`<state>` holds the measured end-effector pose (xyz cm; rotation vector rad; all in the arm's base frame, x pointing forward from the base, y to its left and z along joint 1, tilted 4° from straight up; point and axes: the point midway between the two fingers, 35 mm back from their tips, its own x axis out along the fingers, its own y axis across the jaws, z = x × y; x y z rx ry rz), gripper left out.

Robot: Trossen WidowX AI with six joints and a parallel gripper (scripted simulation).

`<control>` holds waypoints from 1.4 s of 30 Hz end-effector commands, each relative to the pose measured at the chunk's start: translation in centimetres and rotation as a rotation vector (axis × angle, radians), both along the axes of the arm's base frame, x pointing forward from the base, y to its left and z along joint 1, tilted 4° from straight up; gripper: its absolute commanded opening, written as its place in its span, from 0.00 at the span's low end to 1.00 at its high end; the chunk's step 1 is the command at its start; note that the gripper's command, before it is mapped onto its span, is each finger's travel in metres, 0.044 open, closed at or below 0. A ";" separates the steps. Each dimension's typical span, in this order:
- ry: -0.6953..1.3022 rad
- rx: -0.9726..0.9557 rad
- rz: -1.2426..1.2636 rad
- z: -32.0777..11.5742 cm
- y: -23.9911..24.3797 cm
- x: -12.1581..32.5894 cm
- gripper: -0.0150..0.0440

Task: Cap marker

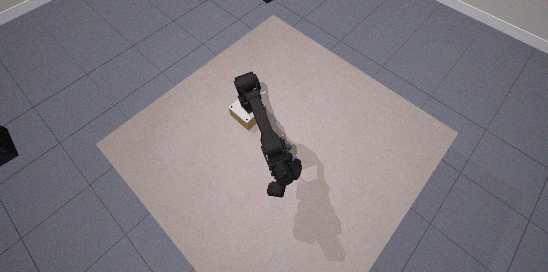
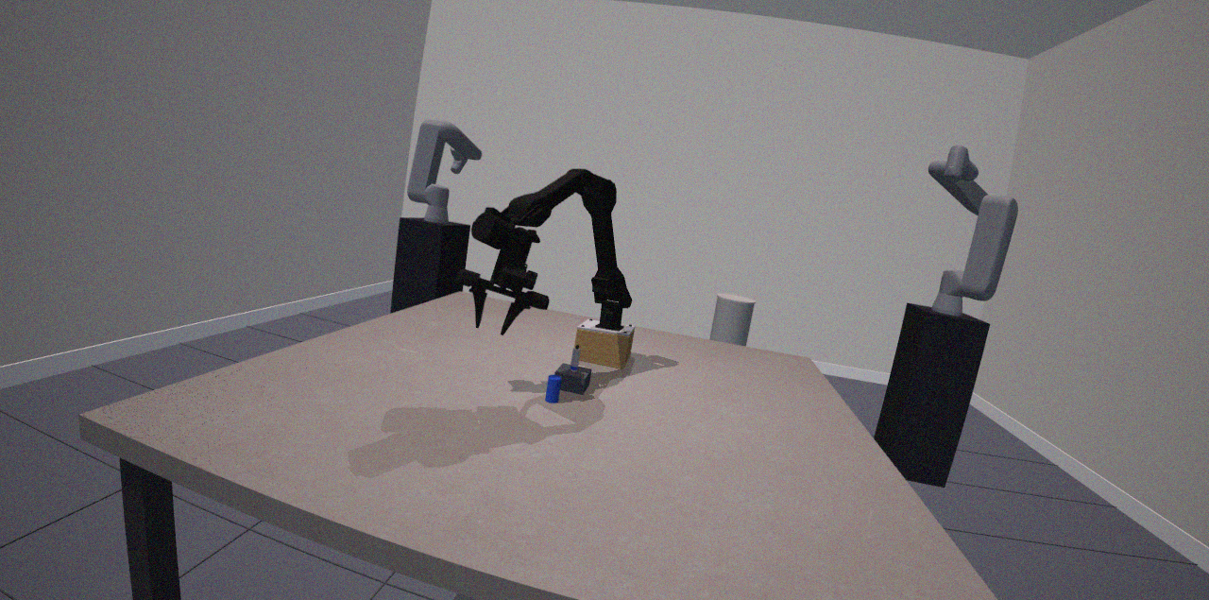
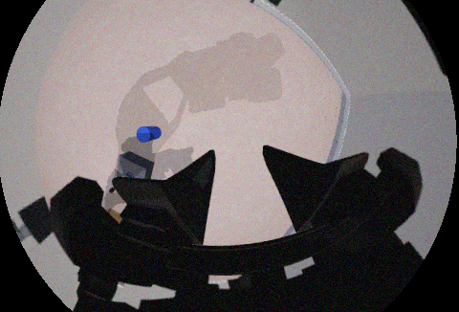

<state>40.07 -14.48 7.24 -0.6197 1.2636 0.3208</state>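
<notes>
— Risk first: where does this go wrong?

— At the pickup. The tool [image 2: 499, 324] hangs above the bench [image 2: 692, 461] with its jaws partly open and nothing between them, and the cap [image 2: 553, 387] stands loose on the bench, just beside the holder block [image 2: 577, 379].

— And the marker?

— Upright in that block; the marker [image 2: 575, 356] shows as a thin stub (too small to read its tip). My worry is the spacing: a finger coming down on the block side of the cap could knock the block or bend the marker off vertical.

— Anything else?

— A slanted descent could tip the cap and send it rolling. Gripped crooked, it would likely jam on the tip rather than click home.
</notes>
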 end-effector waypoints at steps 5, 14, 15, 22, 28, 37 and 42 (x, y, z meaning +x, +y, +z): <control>0.298 0.053 0.031 -1.9 11.9 -4.1 0.66; 0.321 0.050 0.033 -2.2 12.7 -4.5 0.66; 0.321 0.050 0.033 -3.1 12.6 -4.5 0.66; 0.321 0.050 0.033 -5.6 12.5 -4.6 0.66; 0.321 0.050 0.033 -7.0 12.6 -4.6 0.66; 0.321 0.050 0.033 -8.3 12.5 -4.6 0.66; 0.321 0.050 0.033 -9.1 12.5 -4.6 0.66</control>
